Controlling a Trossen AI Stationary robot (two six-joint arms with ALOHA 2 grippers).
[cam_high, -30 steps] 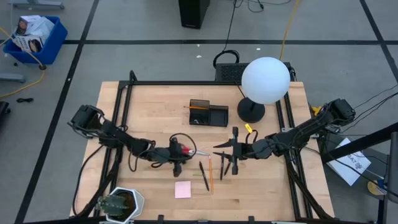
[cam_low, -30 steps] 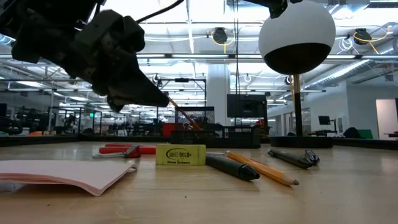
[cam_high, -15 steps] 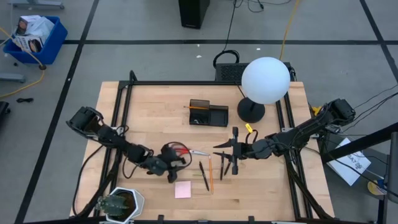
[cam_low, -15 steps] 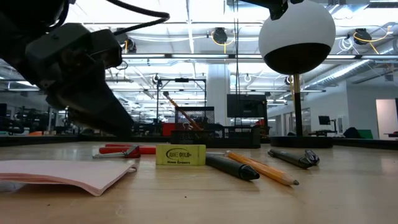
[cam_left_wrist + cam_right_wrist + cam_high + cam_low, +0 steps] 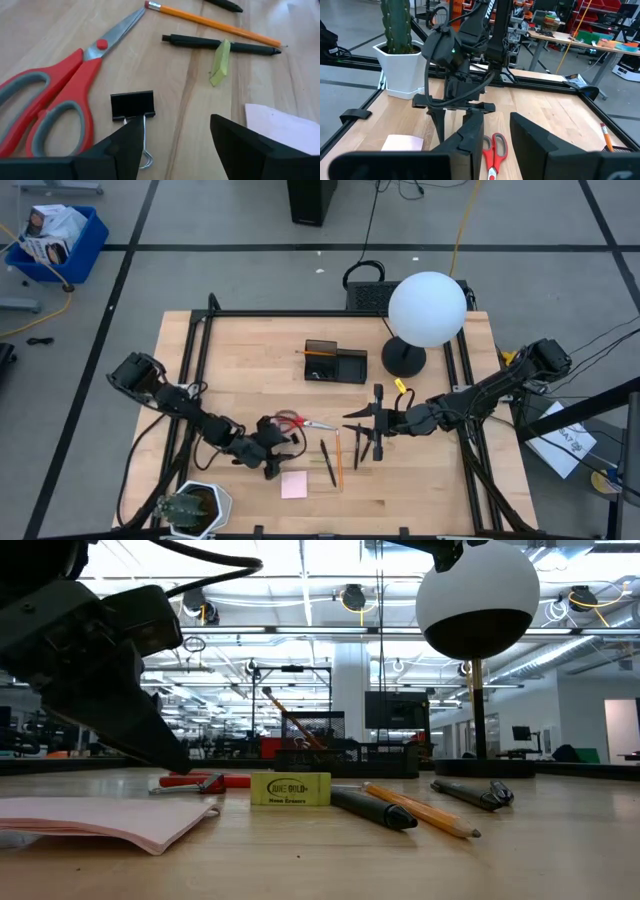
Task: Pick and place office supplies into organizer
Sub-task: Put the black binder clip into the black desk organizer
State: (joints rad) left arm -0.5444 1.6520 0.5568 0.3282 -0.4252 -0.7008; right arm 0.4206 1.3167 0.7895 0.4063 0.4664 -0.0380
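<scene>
The red-handled scissors [image 5: 55,95] lie flat on the wooden table [image 5: 240,360], in front of the black organizer [image 5: 336,362] and well apart from it. In the high view their long axis runs across the table, handles toward the left arm and closed blades toward the pens. A black binder clip [image 5: 132,106] lies just beside the handles. Past the blade tips lie an orange pencil [image 5: 215,22] and a black pen [image 5: 220,45], with a yellow-green eraser [image 5: 290,789] touching the pen; its label shows printed words too small to read. The pink sticky-note pad [image 5: 294,484] sits near the front edge.

The left gripper [image 5: 270,465] hovers just above the table beside the scissor handles, fingers spread and holding nothing. The right gripper [image 5: 362,428] waits beyond the pens, fingers parted and empty. A white-globe lamp [image 5: 426,309] stands behind the organizer's right.
</scene>
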